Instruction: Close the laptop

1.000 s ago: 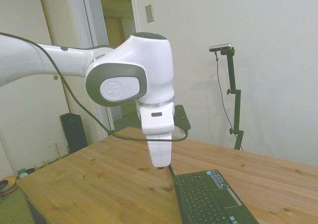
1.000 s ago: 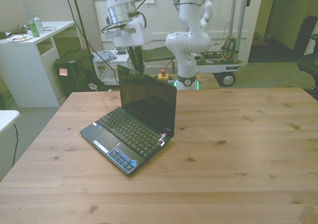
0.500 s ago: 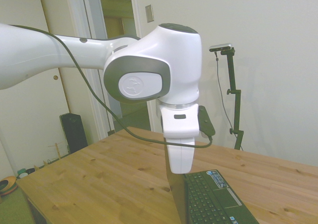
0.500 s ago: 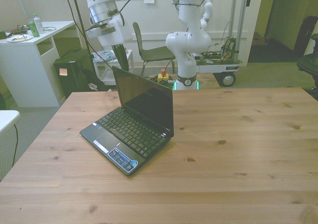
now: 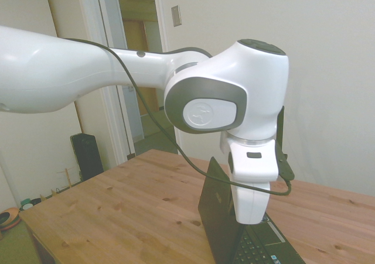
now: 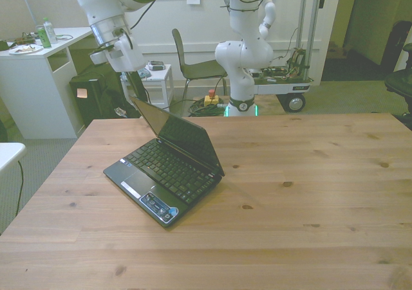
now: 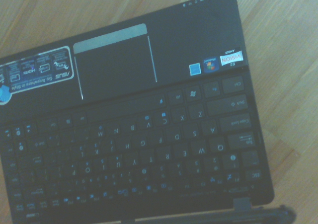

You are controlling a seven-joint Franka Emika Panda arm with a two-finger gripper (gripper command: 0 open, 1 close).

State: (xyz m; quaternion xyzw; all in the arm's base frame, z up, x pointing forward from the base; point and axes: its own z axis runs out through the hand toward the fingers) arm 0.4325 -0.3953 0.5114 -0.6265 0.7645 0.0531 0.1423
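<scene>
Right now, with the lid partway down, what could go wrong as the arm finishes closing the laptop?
1. The gripper bears only on the top edge of the lid, at the corner on the front view's left. It could slip off that thin edge.
2. The laptop sits loose and angled on the wooden table, so the push might slide or turn it rather than fold the lid.
3. A fast final push could slam the lid onto the keyboard.
</scene>
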